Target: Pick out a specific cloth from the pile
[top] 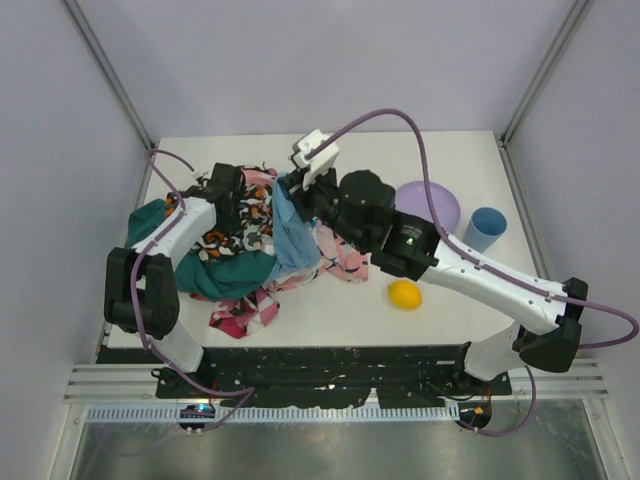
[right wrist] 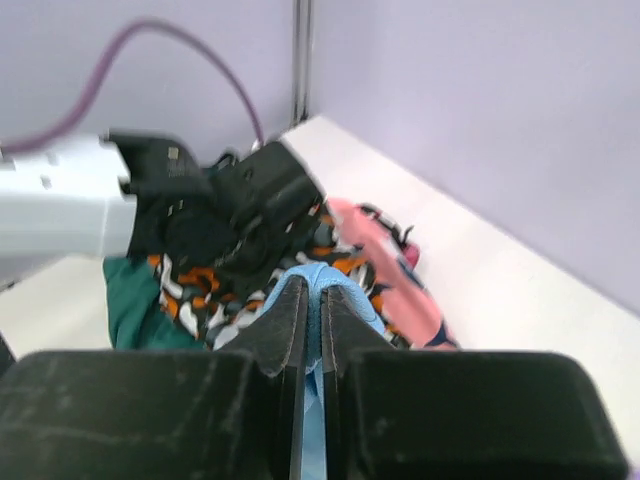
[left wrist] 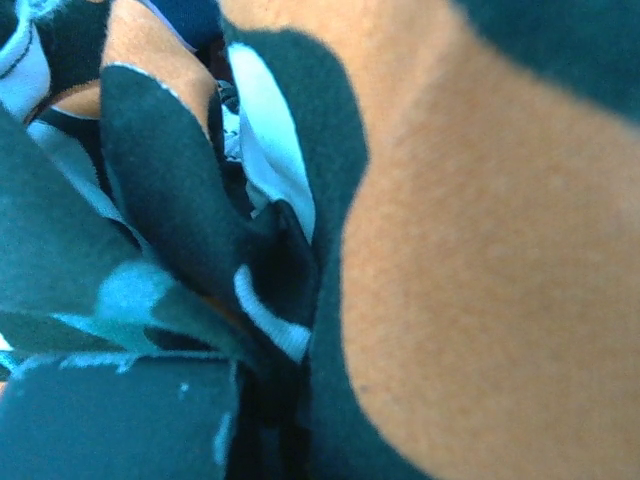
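The sky-blue cloth (top: 297, 240) hangs in a long fold over the pile (top: 235, 270) of speckled, pink, teal and magenta fabrics at the table's left centre. My right gripper (top: 290, 190) is shut on the cloth's top edge and holds it above the pile. In the right wrist view its closed tips (right wrist: 312, 290) pinch the blue fabric (right wrist: 355, 300). My left gripper (top: 228, 200) is pushed into the pile's far left side. Its wrist view is filled by black-orange-white speckled fabric (left wrist: 480, 250), bunched into the jaw at the bottom; one finger (left wrist: 100, 420) shows.
A lilac plate (top: 430, 205) and a blue cup (top: 485, 230) stand at the right. A yellow lemon-like fruit (top: 405, 294) lies in front of them, under my right arm. Enclosure walls ring the table. The left arm's head (right wrist: 240, 200) sits close beyond my right fingertips.
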Tool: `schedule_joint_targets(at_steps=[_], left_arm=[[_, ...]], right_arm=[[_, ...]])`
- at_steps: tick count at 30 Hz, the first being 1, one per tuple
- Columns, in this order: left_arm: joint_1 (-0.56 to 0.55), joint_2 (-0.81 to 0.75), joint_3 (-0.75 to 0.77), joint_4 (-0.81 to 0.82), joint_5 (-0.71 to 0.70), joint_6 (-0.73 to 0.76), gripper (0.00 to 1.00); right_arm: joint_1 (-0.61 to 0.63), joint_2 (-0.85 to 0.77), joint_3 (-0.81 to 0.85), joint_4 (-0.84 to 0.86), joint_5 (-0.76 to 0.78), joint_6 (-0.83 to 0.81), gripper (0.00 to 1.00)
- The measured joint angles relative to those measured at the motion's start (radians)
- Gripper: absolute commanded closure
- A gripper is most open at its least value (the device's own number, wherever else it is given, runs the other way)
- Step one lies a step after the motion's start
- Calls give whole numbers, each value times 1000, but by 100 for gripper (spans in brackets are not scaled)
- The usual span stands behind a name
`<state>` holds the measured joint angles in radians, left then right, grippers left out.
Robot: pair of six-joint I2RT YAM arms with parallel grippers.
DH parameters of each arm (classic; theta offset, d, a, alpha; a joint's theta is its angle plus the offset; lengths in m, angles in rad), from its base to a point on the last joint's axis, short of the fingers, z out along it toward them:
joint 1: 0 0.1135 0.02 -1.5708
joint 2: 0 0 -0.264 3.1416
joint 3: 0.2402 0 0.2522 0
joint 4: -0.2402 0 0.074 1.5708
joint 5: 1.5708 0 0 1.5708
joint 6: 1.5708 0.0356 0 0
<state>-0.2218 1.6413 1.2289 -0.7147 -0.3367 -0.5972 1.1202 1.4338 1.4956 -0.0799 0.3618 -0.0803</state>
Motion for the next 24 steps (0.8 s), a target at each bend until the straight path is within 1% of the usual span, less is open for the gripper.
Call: schedule_joint_targets(at_steps=[8, 14, 20, 24], left_arm=[[5, 8, -19, 31, 1, -1, 100], [9, 16, -23, 47, 15, -2, 100], [18, 24, -24, 50, 43, -2, 100], [19, 36, -27, 50, 48, -2, 100]], right_arm=[[-91, 50, 383, -167, -42, -47, 95], [-171, 150, 685, -292, -42, -88, 95], [-250, 186, 830, -332, -34, -130, 95], [-263, 181, 880, -264, -18, -166, 95]])
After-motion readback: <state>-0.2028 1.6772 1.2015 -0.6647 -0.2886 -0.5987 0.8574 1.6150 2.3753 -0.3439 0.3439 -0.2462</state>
